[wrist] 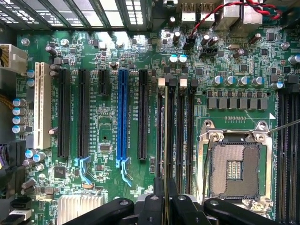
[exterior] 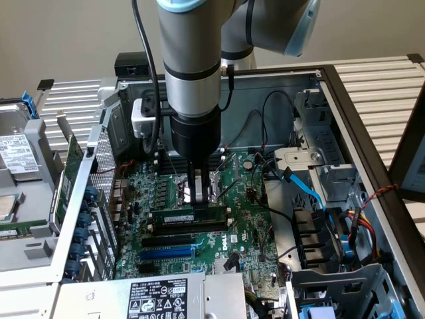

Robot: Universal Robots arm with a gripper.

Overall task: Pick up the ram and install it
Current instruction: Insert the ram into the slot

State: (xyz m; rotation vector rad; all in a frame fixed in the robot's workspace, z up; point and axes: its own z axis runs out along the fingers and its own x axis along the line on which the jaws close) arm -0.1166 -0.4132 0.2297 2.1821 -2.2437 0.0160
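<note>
**A:** One grey power-supply box [exterior: 159, 296] sits nearest us, at six o'clock in the exterior view, black label up. What's behind it?

**B:** The green motherboard [exterior: 246, 226], lying flat in the open case. First across it is the blue expansion slot [exterior: 169, 252], then a long black slot [exterior: 182, 236], both running from nine towards three o'clock.

**A:** And the ram?

**B:** Just beyond that black slot! The ram [exterior: 189, 216] stands on its long edge near dead centre, parallel to the slots, white label facing us. It sits along a memory slot, but I can't tell whether it's pressed fully home.

**A:** The pincer?

**B:** The pincer [exterior: 198, 198] hangs straight down from twelve o'clock, clenched on the ram's top edge at about mid-length. On the wrist view, the dark fingers [wrist: 158, 194] hug the board edge-on, one on each side.

**A:** Further back?

**B:** The metal-framed CPU socket [wrist: 234, 168] lies just past the memory slots. The grey arm [exterior: 192, 66] stands above it all. Towards three o'clock, blue cables [exterior: 309, 193] loop by the drive bay. Farthest off, at two o'clock, is the slatted worktop [exterior: 378, 86].
</note>
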